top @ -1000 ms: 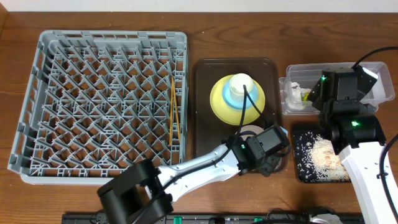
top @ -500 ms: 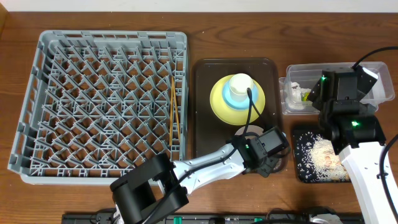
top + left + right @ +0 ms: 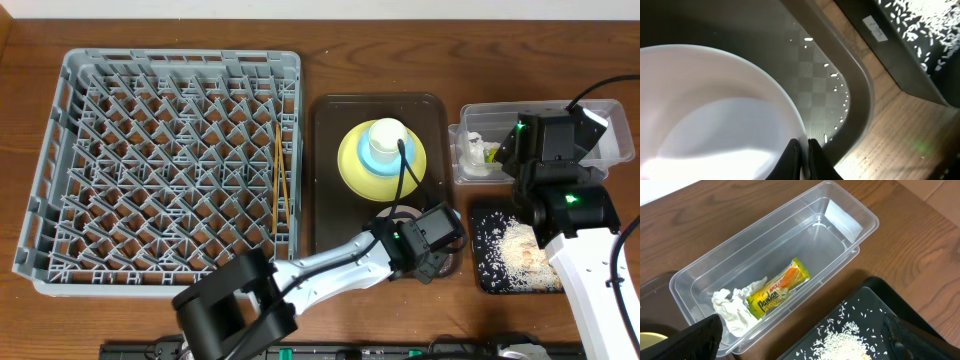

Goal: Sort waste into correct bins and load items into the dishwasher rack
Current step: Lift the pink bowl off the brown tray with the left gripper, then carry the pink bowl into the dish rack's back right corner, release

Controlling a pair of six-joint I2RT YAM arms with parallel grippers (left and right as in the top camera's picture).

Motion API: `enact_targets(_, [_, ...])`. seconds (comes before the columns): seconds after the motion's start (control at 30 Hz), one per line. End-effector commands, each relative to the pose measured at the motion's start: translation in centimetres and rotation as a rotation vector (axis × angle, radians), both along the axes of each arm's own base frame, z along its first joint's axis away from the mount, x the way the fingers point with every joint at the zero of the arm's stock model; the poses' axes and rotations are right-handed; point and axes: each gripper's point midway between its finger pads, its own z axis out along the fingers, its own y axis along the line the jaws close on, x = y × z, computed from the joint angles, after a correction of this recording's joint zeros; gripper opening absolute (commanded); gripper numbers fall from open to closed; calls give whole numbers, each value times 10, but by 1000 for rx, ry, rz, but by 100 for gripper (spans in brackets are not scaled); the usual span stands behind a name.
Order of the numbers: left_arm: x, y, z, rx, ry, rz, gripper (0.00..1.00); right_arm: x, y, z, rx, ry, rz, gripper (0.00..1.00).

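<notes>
Beside the large square grey plastic rack (image 3: 160,160) lies the dark brown serving tray (image 3: 326,150). Our right tool (image 3: 810,341) gapes wide over the clear rectangular plastic tub (image 3: 837,219); our left tool (image 3: 802,150) pinches the white round bowl (image 3: 715,125) by its rim on that tray.

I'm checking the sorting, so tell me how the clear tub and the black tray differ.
The clear tub is see-through and deep-walled; the black tray is opaque and shallow. The tub holds a yellow-green wrapper and a crumpled napkin; the tray holds loose whitish food scraps. Both are rectangular and sit side by side.
</notes>
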Motion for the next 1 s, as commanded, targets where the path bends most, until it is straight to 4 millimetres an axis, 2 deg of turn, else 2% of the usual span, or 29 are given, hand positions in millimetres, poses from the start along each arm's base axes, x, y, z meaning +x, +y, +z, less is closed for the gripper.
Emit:
enact_targets(0.0, [-1, 0, 33, -64, -13, 4, 6, -1, -3, 7, 0, -25, -23, 99])
enact_targets(0.13, [4, 14, 71, -127, 9, 84, 6, -1, -3, 7, 0, -25, -23, 99])
enact_targets(0.3, [15, 31, 130, -312, 103, 109, 6, -1, -3, 7, 0, -25, -23, 99])
enact_targets(0.43, [47, 57, 169, -475, 164, 146, 6, -1, -3, 7, 0, -25, -23, 99])
enact_targets(0.53, [77, 81, 201, -662, 247, 143, 6, -1, -3, 7, 0, -25, -23, 99])
enact_targets(0.7, [137, 143, 246, -948, 330, 160, 8, -1, -3, 7, 0, -25, -23, 99])
enact_targets(0.83, [178, 194, 258, -1068, 368, 224, 9, -1, -3, 7, 0, -25, -23, 99])
enact_targets(0.97, [213, 233, 249, -1130, 400, 289, 11, -1, -3, 7, 0, -25, -23, 99])
